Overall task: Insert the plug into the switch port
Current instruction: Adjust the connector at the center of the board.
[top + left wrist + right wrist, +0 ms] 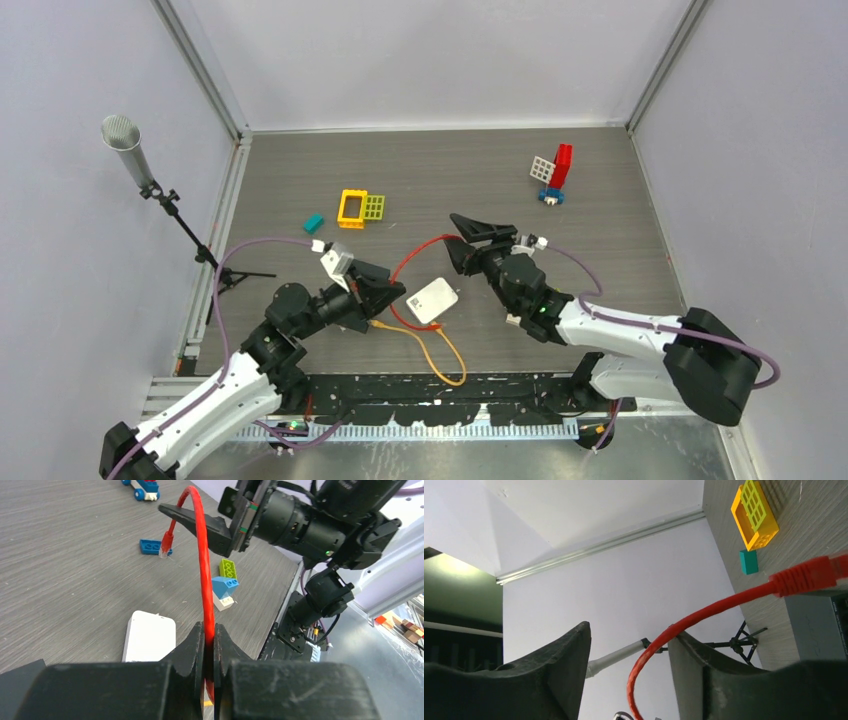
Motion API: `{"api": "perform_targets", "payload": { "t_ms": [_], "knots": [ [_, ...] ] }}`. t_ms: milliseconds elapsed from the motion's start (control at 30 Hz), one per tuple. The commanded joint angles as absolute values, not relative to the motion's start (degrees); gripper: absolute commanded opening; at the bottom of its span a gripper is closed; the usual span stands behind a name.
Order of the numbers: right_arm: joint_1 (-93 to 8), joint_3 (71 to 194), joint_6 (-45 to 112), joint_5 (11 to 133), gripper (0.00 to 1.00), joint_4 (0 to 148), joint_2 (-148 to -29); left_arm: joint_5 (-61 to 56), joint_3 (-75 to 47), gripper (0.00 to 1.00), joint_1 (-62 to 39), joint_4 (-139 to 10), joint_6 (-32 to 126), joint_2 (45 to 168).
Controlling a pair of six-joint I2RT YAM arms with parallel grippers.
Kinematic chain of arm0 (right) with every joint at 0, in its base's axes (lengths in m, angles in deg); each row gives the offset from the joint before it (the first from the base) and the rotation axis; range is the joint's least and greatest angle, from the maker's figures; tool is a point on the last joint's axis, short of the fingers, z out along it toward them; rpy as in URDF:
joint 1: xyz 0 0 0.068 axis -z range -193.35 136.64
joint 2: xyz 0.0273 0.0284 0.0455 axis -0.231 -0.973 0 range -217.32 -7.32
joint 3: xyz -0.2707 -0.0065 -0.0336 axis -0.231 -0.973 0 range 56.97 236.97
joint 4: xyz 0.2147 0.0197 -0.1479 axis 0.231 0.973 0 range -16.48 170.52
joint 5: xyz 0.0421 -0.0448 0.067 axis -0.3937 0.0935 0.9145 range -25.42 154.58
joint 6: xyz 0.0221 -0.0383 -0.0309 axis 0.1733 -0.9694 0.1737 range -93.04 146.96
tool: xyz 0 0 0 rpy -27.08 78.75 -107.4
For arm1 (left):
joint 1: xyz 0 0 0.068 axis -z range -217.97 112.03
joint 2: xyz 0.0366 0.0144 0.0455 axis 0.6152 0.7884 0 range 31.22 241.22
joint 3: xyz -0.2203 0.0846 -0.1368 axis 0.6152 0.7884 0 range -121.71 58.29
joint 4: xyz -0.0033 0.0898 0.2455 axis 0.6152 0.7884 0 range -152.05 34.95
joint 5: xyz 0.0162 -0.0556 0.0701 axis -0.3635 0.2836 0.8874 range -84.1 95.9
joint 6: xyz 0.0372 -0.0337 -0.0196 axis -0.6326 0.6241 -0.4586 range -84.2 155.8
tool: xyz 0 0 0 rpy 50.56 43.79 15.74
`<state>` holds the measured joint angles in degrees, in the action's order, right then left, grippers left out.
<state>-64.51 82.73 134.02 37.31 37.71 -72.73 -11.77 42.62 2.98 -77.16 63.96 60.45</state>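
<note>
The red cable (408, 262) arcs up from my left gripper (388, 296), which is shut on it just left of the white switch (433, 300). In the left wrist view the cable (205, 565) rises out of the closed jaws, loops over, and ends in its plug (166, 542), hanging tip-down in the air beside the tip of my right gripper's finger. My right gripper (463, 240) is open at the top of the arc, its fingers on either side of the cable (704, 615), which runs close to one finger (696, 670). The plug's red boot (806, 575) shows at the right edge. The switch's port is hidden.
An orange cable (440, 350) trails from the switch toward the near edge. A yellow block frame (352, 208) and a teal brick (314, 222) lie at the back left, a red and white block pile (555, 170) at the back right. Small bricks (227, 577) lie beyond the switch. A microphone stand (150, 180) stands left.
</note>
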Motion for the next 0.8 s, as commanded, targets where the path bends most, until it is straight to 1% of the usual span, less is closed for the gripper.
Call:
{"api": "perform_targets", "payload": {
  "t_ms": [0, 67, 133, 167, 200, 233, 267, 300, 333, 367, 467, 567, 600, 667, 767],
  "knots": [
    [-64.14, 82.46, 139.15, 36.45, 0.56, 28.82, -76.21, -15.38, 43.12, 0.00, 2.99, -83.59, 61.74, 59.47],
    [-64.07, 82.83, 138.95, 37.12, 0.34, 28.04, -77.41, -16.51, 43.48, 0.00, 2.99, -84.22, 61.48, 59.48],
    [-63.77, 83.27, 138.04, 38.05, 0.16, 27.45, -78.20, -16.80, 43.54, 0.00, 2.99, -84.02, 61.46, 59.43],
    [-63.45, 83.63, 137.01, 38.68, 0.08, 27.00, -78.26, -16.85, 43.46, 0.02, 2.99, -83.65, 61.51, 59.37],
    [-63.14, 84.07, 135.42, 39.46, 0.02, 26.80, -77.94, -16.67, 43.31, 0.12, 2.99, -82.98, 61.59, 59.28],
    [-62.48, 84.78, 133.31, 40.50, 0.00, 27.11, -77.46, -15.99, 43.14, 0.30, 2.99, -82.44, 61.94, 59.01],
    [-61.63, 85.80, 130.31, 41.78, 0.00, 28.13, -76.60, -15.23, 43.11, 0.45, 2.99, -82.02, 62.40, 58.70],
    [-60.29, 87.35, 126.95, 43.64, 0.00, 30.91, -75.47, -14.14, 43.08, 0.63, 2.99, -81.59, 63.21, 58.32],
    [-58.79, 89.39, 123.47, 46.06, 0.00, 34.84, -74.31, -13.14, 42.92, 0.77, 2.99, -80.98, 63.93, 57.79],
    [-57.26, 91.83, 119.35, 49.65, 0.01, 39.97, -73.25, -12.36, 42.67, 0.84, 2.99, -80.31, 64.42, 57.12],
    [-53.89, 99.51, 104.07, 56.57, 0.00, 54.09, -71.49, -11.30, 40.89, 0.87, 3.04, -76.32, 65.09, 54.68],
    [-53.50, 106.93, 87.46, 64.42, 0.00, 62.24, -71.50, -10.56, 38.74, 0.88, 2.99, -71.76, 65.78, 51.95],
    [-53.50, 108.67, 82.05, 68.76, 0.00, 63.48, -71.82, -9.97, 37.89, 0.86, 2.99, -69.83, 65.99, 51.25],
    [-53.51, 111.03, 72.49, 75.88, 0.00, 66.22, -71.92, -8.42, 36.16, 0.78, 2.99, -66.06, 66.06, 49.82],
    [-53.69, 109.46, 59.64, 83.95, 0.00, 67.72, -69.99, -5.95, 33.88, 0.66, 2.99, -60.92, 66.40, 48.57]
  ]
}}
